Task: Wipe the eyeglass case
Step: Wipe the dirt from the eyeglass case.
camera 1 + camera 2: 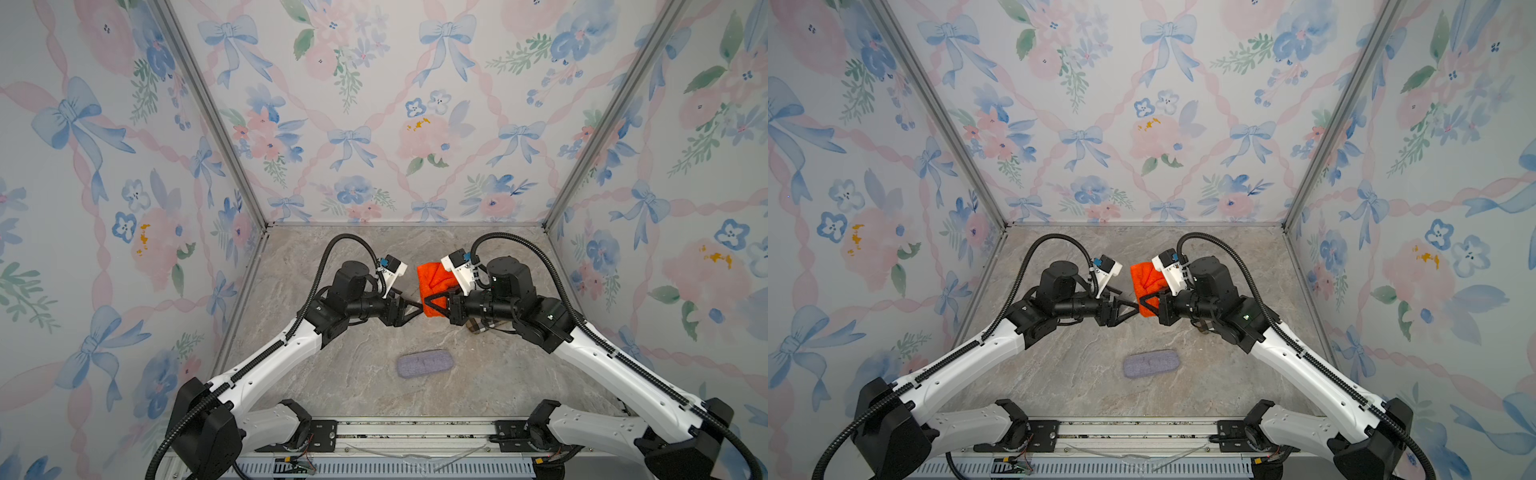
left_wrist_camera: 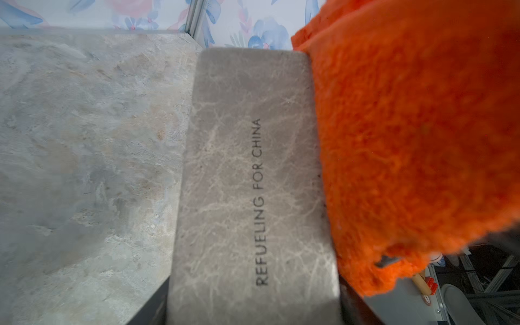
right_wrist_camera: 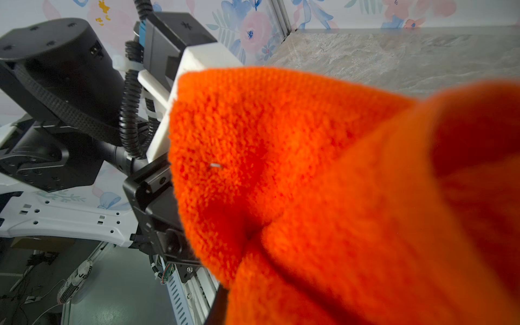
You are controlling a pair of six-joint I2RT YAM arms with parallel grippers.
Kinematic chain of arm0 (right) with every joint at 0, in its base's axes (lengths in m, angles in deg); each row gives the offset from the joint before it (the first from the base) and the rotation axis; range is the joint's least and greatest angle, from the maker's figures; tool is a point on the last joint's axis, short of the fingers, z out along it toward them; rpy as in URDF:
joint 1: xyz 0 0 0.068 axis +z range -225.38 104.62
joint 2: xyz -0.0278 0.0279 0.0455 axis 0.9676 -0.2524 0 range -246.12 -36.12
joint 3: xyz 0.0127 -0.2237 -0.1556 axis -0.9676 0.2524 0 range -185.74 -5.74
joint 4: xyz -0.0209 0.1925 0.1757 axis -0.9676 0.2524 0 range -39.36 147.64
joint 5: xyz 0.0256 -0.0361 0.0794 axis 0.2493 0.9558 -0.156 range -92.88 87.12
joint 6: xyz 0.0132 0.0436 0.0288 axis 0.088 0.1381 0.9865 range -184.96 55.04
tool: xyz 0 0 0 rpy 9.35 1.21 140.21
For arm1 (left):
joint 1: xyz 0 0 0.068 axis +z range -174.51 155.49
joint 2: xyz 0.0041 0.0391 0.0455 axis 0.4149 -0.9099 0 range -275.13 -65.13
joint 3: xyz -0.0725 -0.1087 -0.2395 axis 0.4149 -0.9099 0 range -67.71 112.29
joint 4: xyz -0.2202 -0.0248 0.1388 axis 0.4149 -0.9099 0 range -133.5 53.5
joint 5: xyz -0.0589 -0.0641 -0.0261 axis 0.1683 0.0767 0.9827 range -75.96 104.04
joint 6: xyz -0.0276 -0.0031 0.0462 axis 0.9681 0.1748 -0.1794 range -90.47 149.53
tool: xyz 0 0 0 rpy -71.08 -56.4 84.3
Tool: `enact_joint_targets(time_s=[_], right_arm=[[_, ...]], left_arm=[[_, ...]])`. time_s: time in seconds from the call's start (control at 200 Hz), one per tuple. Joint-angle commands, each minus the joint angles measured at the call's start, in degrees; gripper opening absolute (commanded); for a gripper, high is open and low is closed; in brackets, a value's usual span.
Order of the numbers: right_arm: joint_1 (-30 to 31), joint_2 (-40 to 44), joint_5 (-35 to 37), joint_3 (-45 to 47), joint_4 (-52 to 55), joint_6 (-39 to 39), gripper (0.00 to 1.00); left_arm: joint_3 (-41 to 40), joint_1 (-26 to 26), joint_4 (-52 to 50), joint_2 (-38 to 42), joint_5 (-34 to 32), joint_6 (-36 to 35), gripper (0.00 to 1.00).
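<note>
In both top views the tabletop lies open in front around a lilac felt oblong. Both arms bend inward, left end effector and right end effector nearly meeting.

Left wrist: the left one grips the eyeglass case, with the orange cloth against its long edge.

Right wrist: the right one is clenched on the cloth.
</note>
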Motion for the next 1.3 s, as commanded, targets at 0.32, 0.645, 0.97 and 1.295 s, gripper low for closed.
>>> enact_joint_targets(time_s=[0.32,0.645,0.97,1.295], right_arm=[[-5.24,-2.35,-4.64,2.12,-3.51,1.39,0.00],[-9.10,-0.23,-3.84,4.96,-5.04,1.45,0.00],[-22.02,2.95,-10.59,1.02,1.64,0.81,0.00],[-23.47,4.29,-28.06,-1.08,1.64,8.70,0.00]], left_arm=[[2.58,-1.15,6.13,3.01,13.92,-1.77,0.32],[3.34,-0.21,6.28,1.73,14.81,-2.03,0.31],[3.51,0.71,-4.48,5.71,11.73,-8.83,0.31],[2.90,2.13,-12.14,7.11,12.84,-19.22,0.30]])
